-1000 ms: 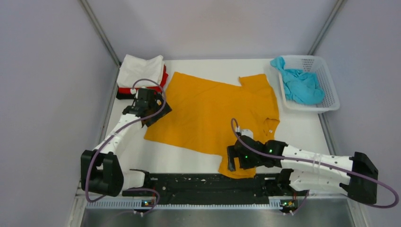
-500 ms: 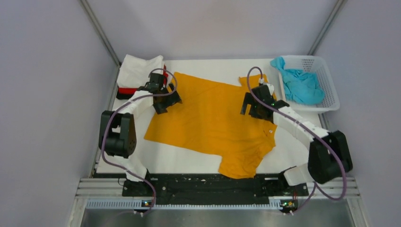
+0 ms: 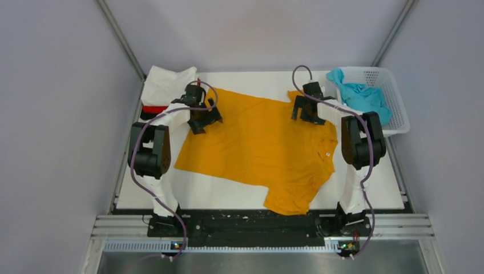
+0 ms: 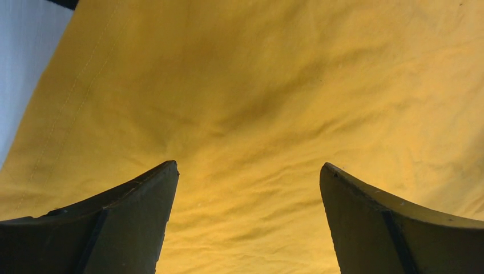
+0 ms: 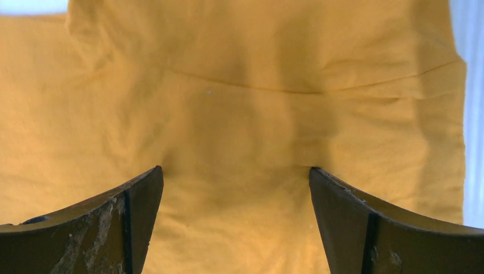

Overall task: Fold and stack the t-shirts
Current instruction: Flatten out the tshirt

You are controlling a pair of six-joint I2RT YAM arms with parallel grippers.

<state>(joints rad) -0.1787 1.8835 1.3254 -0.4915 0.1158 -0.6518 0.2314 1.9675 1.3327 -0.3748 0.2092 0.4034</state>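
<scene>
- I am watching the orange shirt (image 3: 257, 148) lying spread flat in the middle of the bench (image 3: 379, 182). Its collar is pointing right and its hem left, with one sleeve reaching to the far side and one to the near side.
- The left tool (image 3: 204, 117) is hovering over the shirt's far left corner, by the hem. Its jaws are standing spread wide and gripping nothing.
- In the left wrist view both dark fingers (image 4: 131, 222) are framing rumpled orange cloth, and a strip of white bench is showing past the shirt's edge. I cannot tell whether the tips are touching the cloth.
- The right tool (image 3: 308, 108) is hanging over the shirt's far sleeve, its jaws likewise spread wide with nothing between them.
- The right wrist view is showing the sleeve seam running across the cloth ahead of the fingers (image 5: 114, 228).
- A white shirt (image 3: 165, 83) is sitting folded just beyond the orange shirt's far left corner. It is resting on a red shirt (image 3: 151, 108) whose edge is peeking out beneath it.
- The basket (image 3: 399, 111) is standing just right of the orange shirt's far sleeve and is holding a bunched teal shirt (image 3: 362, 97).
</scene>
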